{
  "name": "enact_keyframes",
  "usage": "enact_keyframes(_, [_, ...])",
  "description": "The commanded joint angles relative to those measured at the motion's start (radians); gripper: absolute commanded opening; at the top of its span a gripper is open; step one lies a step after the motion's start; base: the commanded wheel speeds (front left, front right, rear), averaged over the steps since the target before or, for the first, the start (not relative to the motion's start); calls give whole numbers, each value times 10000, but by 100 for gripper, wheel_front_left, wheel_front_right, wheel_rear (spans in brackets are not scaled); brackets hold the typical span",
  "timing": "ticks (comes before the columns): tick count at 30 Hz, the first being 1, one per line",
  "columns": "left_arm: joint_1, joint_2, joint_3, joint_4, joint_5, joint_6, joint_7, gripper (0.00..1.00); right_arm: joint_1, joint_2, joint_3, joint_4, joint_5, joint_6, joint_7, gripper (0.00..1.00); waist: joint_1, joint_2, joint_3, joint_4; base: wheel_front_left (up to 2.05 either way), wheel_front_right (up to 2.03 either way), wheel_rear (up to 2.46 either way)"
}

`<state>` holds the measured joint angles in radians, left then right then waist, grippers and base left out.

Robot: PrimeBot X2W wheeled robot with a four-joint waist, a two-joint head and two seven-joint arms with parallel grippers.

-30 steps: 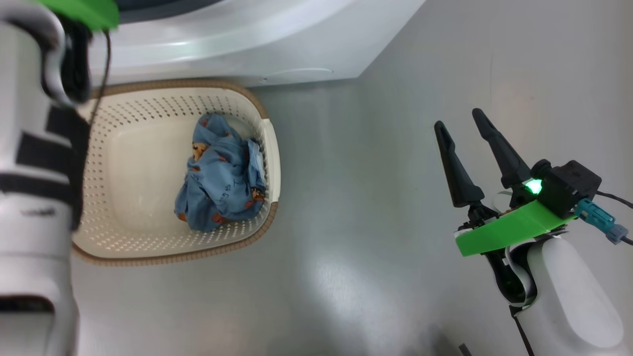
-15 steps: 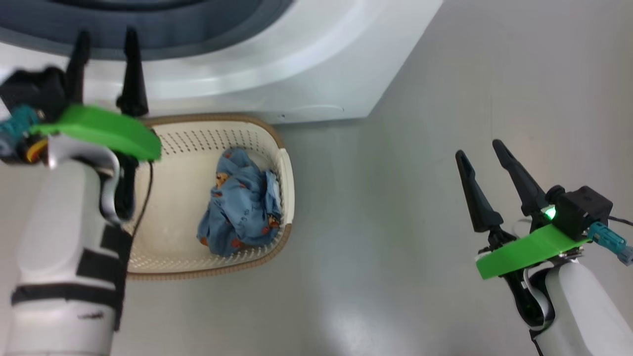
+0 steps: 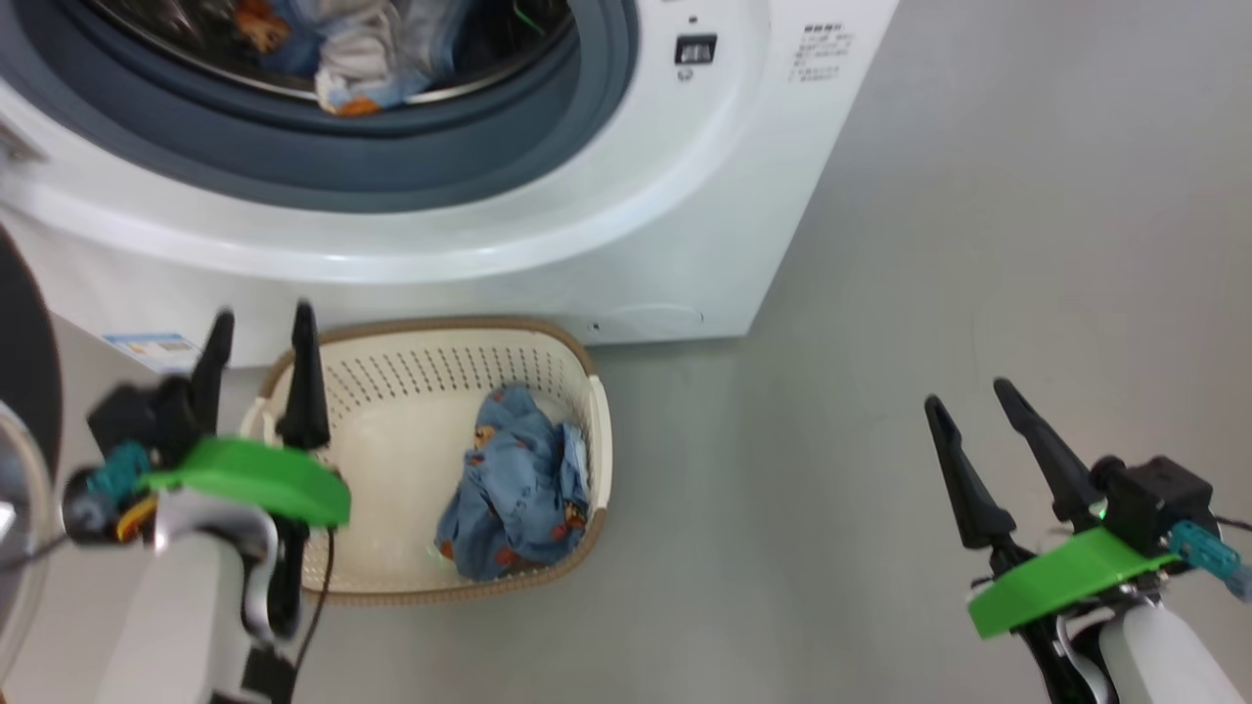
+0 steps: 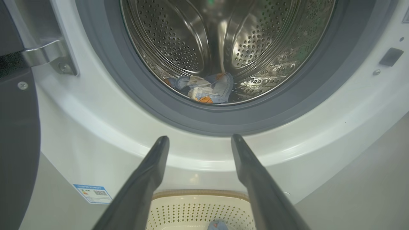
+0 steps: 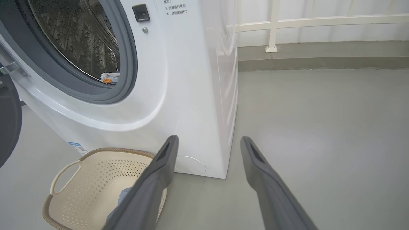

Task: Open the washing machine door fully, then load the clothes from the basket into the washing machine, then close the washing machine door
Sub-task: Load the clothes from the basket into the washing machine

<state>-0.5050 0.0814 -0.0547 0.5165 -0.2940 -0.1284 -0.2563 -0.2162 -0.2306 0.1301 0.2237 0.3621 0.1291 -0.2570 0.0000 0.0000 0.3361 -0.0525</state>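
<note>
The washing machine [image 3: 626, 225] stands with its drum open, and the washing machine door [image 3: 18, 391] is swung out at the left edge. Some clothes [image 3: 337, 64] lie in the drum, also seen as clothes [image 4: 204, 89] in the left wrist view. More blue clothes [image 3: 518, 489] sit at the right end of the basket [image 3: 430, 337], which stands on the floor against the machine's front. My left gripper [image 3: 262, 323] hovers open and empty over the basket's left rim, pointing at the drum. My right gripper [image 3: 968, 396] is open and empty over bare floor to the right.
A blue label [image 4: 92, 193] is stuck low on the machine's front. Grey floor [image 5: 319, 127] stretches to the right of the machine. A white railing [image 5: 271, 28] and a low kerb run along the far wall.
The head camera has tilted up, bringing the open drum into view. My left gripper has drawn back from the machine's front to above the basket's left rim. The right gripper has stayed open.
</note>
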Motion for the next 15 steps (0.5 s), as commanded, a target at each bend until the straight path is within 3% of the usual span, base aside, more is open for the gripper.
enact_keyframes(1, [340,238,340,-359,162,-23,-55,100,325,-168,106,-179,1,16,-48,100,0,0,-639,204,0,0,0])
enact_keyframes(15, [2897,397,759,-1319,290,-23,-55,100,1354,-402,-183,-152,38,16,-48,100,0,0,-1853,293,0,0,0])
